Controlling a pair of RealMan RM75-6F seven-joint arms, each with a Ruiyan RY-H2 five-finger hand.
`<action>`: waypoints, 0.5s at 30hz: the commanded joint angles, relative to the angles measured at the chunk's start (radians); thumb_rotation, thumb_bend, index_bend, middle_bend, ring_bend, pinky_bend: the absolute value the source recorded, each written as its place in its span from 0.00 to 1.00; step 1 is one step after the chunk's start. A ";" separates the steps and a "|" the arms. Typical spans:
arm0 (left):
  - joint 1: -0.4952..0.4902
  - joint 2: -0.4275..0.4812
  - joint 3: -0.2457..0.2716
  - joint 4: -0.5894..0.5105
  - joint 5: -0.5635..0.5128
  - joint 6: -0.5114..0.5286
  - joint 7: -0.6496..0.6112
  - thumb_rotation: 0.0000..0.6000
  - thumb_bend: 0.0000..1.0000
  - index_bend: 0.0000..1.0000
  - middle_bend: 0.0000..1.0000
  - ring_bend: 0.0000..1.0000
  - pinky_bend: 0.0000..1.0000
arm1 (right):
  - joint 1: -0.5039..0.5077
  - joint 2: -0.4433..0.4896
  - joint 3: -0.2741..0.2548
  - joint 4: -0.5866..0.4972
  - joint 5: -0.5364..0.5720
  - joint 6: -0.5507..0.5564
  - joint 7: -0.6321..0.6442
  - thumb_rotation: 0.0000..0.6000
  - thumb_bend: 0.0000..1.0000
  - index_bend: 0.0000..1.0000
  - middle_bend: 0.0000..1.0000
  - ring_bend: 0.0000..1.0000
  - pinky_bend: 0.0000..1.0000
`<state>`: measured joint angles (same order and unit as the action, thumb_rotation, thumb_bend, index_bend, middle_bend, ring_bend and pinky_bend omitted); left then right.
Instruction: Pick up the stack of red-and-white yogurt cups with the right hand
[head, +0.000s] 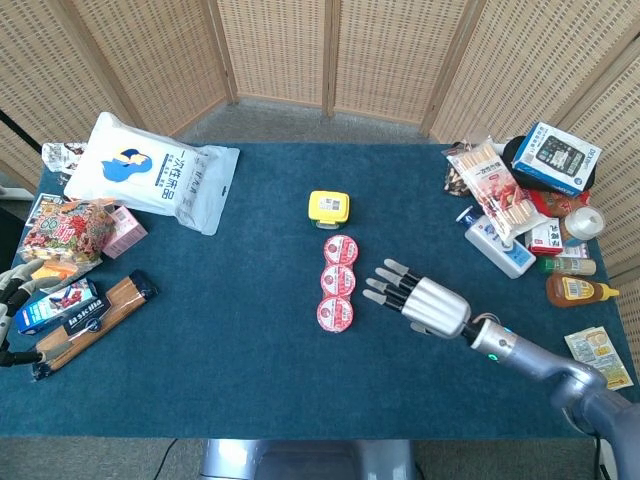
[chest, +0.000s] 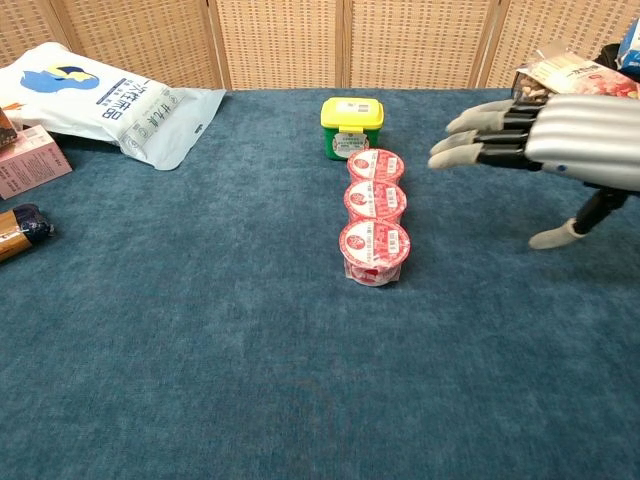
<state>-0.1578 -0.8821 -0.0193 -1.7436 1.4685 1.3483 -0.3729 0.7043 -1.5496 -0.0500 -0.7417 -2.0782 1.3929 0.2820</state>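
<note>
The red-and-white yogurt cups (head: 337, 281) (chest: 375, 214) lie in a joined row of three at the middle of the blue table, running front to back. My right hand (head: 417, 297) (chest: 540, 145) hovers just right of the row, fingers stretched out toward it and apart, thumb hanging down, holding nothing and clear of the cups. My left hand (head: 12, 303) shows only at the far left edge of the head view by the packages there, too cut off to read its fingers.
A yellow-lidded green tub (head: 329, 206) (chest: 351, 127) stands right behind the cups. A white bag (head: 155, 170), snack packs and a pasta box (head: 92, 318) fill the left side. Bottles, boxes and packets (head: 520, 200) crowd the right edge.
</note>
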 joint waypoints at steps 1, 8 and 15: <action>-0.008 -0.008 -0.008 0.003 -0.021 -0.017 0.015 1.00 0.00 0.22 0.00 0.00 0.00 | 0.056 -0.045 -0.024 0.057 -0.023 -0.011 0.006 1.00 0.11 0.00 0.00 0.00 0.00; -0.025 -0.020 -0.018 0.010 -0.055 -0.059 0.039 1.00 0.00 0.22 0.00 0.00 0.00 | 0.150 -0.093 -0.056 0.102 -0.043 -0.040 -0.019 1.00 0.12 0.00 0.00 0.00 0.00; -0.031 -0.023 -0.026 0.015 -0.073 -0.075 0.041 1.00 0.00 0.22 0.00 0.00 0.00 | 0.239 -0.131 -0.079 0.134 -0.039 -0.116 -0.043 1.00 0.13 0.00 0.00 0.00 0.00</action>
<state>-0.1881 -0.9047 -0.0447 -1.7287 1.3959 1.2738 -0.3316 0.9287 -1.6694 -0.1222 -0.6180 -2.1193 1.2937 0.2458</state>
